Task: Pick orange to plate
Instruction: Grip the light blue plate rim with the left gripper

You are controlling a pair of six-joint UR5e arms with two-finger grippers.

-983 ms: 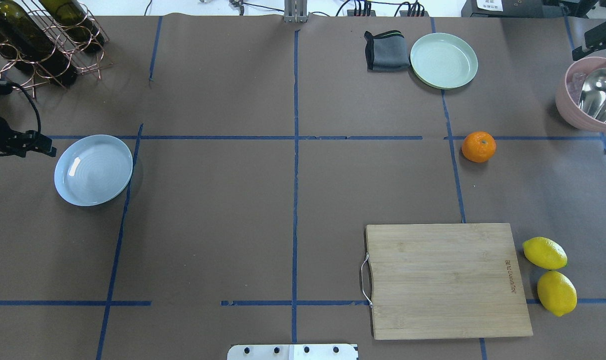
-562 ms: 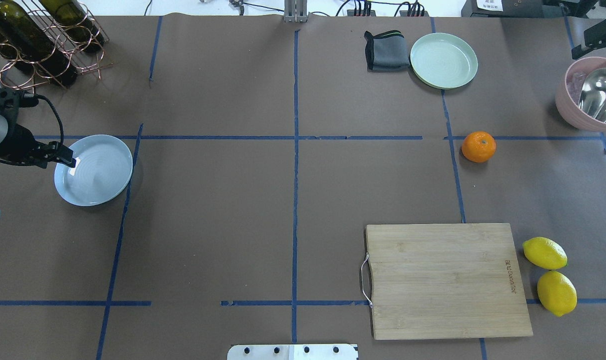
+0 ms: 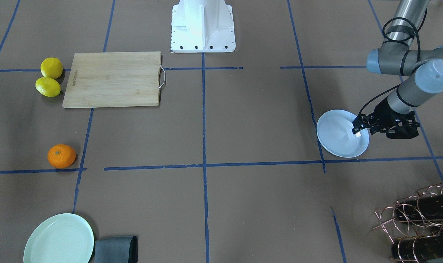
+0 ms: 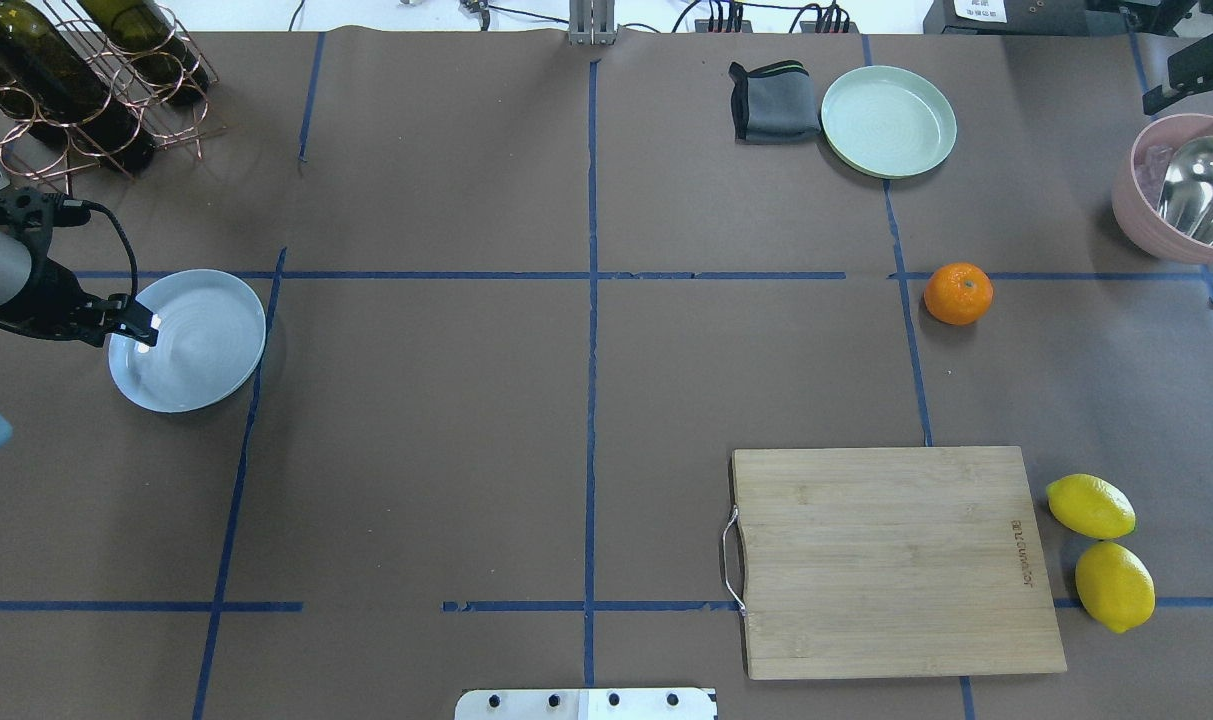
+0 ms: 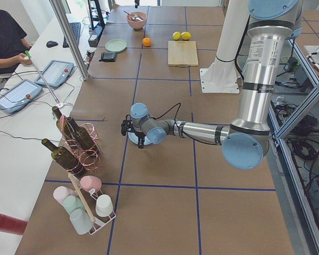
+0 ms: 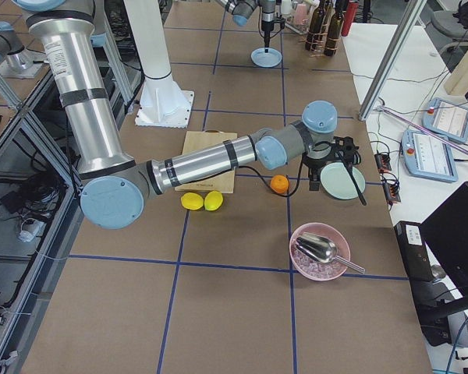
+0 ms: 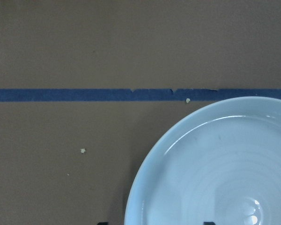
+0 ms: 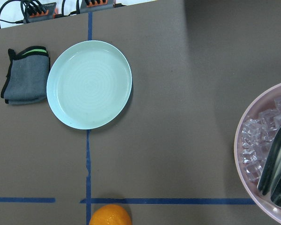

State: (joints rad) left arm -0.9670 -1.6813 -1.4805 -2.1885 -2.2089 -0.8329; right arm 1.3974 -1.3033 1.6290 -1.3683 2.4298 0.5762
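Lemons: two, yellow, touching each other, just off the right edge of the cutting board.
Cutting board: wooden, with a metal handle on its left short side. Flat on the brown table, near right.
Orange: alone on the table's right side, beyond the board and just right of a blue tape line, stem dot upward. Well apart from both grippers and from the plate.
Plate: pale blue and glossy, on the left side, far across the table from the orange.
Left gripper: low over the plate's left rim, pointing down. Two fingertips at the bottom edge of the wrist view, set wide apart, with nothing held.
Right gripper: raised over the far right, by the mint-green plate and beyond the orange. The fingers stand fully open.
Mint-green plate: far right, touching a folded grey cloth on its left.
Pink bowl: at the far right edge, holding ice cubes and a metal scoop.
Wine rack: copper wire, with dark bottles, in the far left corner.
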